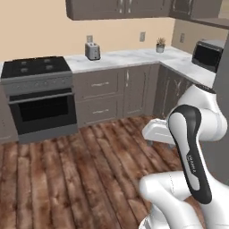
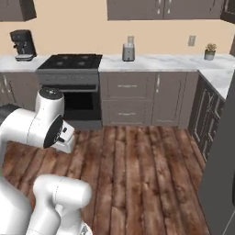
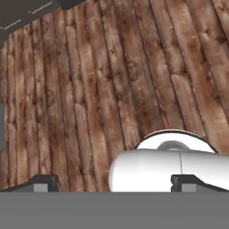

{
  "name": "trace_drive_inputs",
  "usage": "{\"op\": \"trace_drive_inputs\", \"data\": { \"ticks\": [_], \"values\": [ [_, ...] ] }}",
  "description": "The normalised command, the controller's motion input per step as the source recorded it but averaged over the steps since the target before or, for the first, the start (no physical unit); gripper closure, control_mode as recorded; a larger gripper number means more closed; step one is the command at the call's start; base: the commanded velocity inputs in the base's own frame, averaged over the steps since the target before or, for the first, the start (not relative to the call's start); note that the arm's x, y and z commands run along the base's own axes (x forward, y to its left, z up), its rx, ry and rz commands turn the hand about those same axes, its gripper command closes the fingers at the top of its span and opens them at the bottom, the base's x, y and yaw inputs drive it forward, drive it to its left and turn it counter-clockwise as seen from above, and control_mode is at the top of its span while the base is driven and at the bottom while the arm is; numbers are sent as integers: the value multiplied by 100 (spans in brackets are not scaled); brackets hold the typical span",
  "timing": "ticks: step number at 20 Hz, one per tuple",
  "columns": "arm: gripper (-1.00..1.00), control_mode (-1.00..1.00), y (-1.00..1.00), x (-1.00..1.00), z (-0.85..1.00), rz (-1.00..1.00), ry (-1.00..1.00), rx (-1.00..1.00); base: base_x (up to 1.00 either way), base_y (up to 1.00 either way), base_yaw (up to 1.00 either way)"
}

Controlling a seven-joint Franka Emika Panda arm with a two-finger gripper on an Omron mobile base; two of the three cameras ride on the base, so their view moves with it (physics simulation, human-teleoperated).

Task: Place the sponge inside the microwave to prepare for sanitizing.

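Observation:
My gripper (image 3: 117,185) is open, its two dark fingertips (image 3: 44,183) set wide apart with nothing between them. It looks down at the wooden floor (image 3: 112,80). The arm is folded close over the base, the white hand (image 1: 159,133) hanging above the floor. The sponge is out of view. On the right-hand counter stands a box appliance with a dark glass front (image 1: 208,54); this is the microwave.
A black stove with an oven (image 1: 38,76) stands at the back wall, with a toaster (image 1: 92,51) and a small potted plant (image 1: 160,44) on the marble counter (image 1: 125,58). A coffee machine (image 2: 23,44) sits left of the stove. Grey cabinets (image 2: 137,101) line the walls.

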Motion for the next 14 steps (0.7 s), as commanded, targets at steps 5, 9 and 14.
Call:
{"op": "trace_drive_inputs", "data": {
  "ticks": [5,9,14],
  "values": [
    [-100,100,0,0,0,0,0,0,58,31,-50],
    [-100,100,0,0,0,0,0,0,70,30,-36],
    [-100,100,0,0,0,0,0,0,78,31,-27]
  ]
}}
